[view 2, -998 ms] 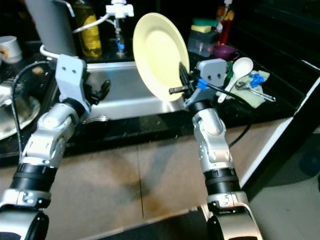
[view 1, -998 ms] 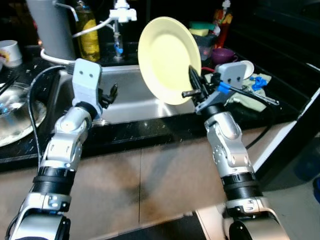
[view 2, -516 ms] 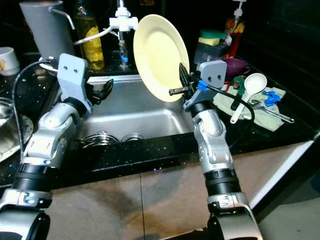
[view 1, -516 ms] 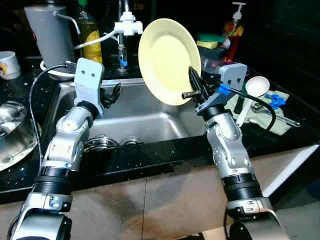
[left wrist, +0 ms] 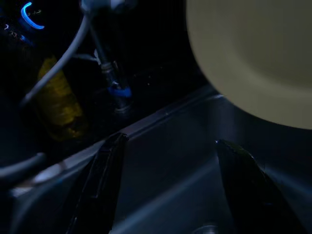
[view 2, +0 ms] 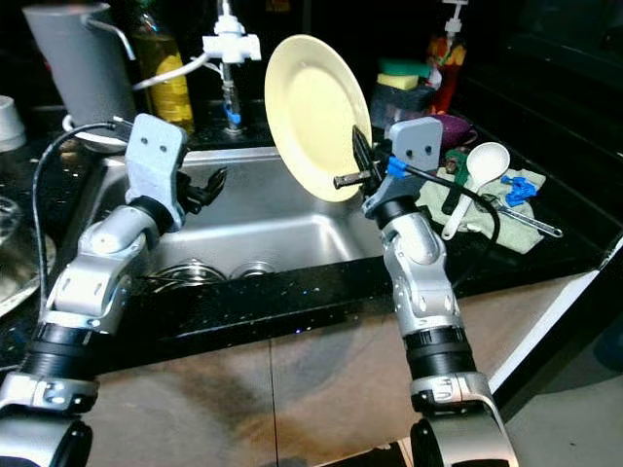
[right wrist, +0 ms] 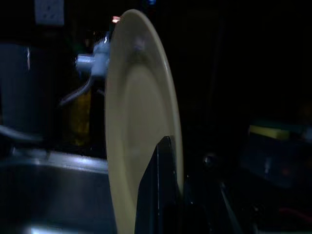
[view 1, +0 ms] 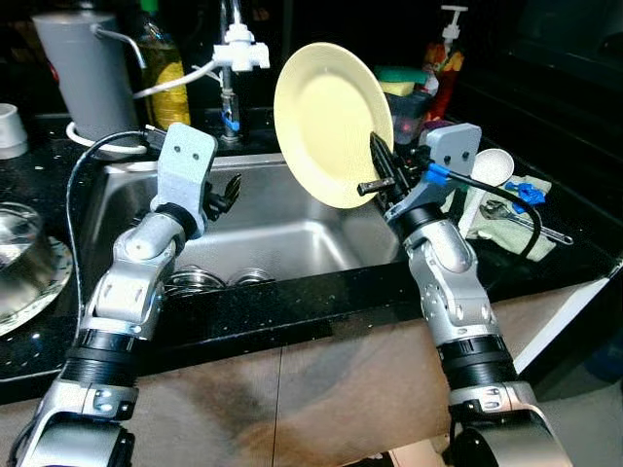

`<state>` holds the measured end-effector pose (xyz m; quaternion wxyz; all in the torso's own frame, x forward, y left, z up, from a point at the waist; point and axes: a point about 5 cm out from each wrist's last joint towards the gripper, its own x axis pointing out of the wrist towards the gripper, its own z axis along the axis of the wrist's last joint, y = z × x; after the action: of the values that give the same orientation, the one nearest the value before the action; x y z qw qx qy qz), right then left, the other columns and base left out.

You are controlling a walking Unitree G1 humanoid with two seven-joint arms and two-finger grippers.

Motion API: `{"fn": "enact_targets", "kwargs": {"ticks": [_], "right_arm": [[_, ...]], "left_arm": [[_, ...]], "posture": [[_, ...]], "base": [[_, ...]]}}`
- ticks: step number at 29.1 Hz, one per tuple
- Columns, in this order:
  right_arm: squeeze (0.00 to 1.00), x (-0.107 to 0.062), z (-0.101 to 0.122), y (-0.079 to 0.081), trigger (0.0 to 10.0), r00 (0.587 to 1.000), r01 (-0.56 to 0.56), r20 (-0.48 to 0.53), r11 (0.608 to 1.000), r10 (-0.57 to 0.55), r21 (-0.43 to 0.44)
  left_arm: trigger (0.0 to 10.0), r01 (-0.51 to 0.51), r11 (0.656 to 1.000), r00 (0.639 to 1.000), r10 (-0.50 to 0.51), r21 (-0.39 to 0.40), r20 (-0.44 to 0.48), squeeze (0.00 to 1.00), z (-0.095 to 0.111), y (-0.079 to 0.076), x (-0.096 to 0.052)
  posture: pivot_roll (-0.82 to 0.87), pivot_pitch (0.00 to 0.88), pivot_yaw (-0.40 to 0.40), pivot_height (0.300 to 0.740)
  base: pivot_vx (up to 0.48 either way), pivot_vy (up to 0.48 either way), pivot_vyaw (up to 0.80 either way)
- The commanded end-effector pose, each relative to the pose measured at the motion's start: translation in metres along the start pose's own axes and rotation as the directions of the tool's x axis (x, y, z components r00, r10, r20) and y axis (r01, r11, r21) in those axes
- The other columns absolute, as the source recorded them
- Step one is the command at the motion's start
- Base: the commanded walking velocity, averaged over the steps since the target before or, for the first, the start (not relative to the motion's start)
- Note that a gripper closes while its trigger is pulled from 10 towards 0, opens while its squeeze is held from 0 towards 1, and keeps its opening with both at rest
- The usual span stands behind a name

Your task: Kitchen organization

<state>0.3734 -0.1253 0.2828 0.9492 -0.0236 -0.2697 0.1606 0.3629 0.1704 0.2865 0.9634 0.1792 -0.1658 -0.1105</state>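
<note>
Pale yellow plate (view 1: pixel 332 122), upright above the steel sink (view 1: pixel 263 229), pinched at its lower rim by right gripper (view 1: pixel 382 167); forearm raised from the counter edge. Left gripper (view 1: pixel 226 190), fingers spread and empty, over the sink's left side. No legible writing. Behind the sink: faucet (view 1: pixel 237 58), oil bottle (view 1: pixel 161 68), grey jug (view 1: pixel 83 68). Right of the sink: white spoon (view 1: pixel 487 175) on cloth (view 1: pixel 506 209).

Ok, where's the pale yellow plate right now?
The pale yellow round plate is held upright over the steel sink, clamped at its lower right rim by the right gripper, just right of the white tap.
</note>
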Motion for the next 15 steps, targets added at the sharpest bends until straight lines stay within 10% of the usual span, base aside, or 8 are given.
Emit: {"fn": "enact_targets", "kwargs": {"ticks": [1, 7, 15], "right_arm": [[0.0, 0.005, 0.0, 0.0, 10.0, 1.0, -0.026, -0.007, 0.998, 0.026, -0.065], [0.0, 0.013, -0.008, 0.006, 10.0, 0.993, -0.111, -0.068, 0.981, 0.101, -0.158], [0.0, 0.024, -0.049, 0.037, 10.0, 0.884, -0.394, -0.38, 0.872, 0.272, -0.292]], "left_arm": [[10.0, 0.122, 0.989, 0.992, -0.12, 0.08, -0.033, 0.0, -0.004, -0.009, -0.003], [10.0, 0.262, 0.952, 0.962, -0.247, 0.156, -0.114, 0.0, -0.011, -0.014, -0.009], [10.0, 0.39, 0.915, 0.9, -0.355, 0.102, -0.252, 0.0, -0.028, -0.013, -0.019]], "posture": [[-0.02, 0.108, -0.062, 0.74], [-0.03, 0.112, -0.06, 0.74], [0.0, 0.139, -0.048, 0.74]], "base": [[0.0, 0.0, 0.0], [0.0, 0.0, 0.0], [0.0, 0.0, 0.0]]}}
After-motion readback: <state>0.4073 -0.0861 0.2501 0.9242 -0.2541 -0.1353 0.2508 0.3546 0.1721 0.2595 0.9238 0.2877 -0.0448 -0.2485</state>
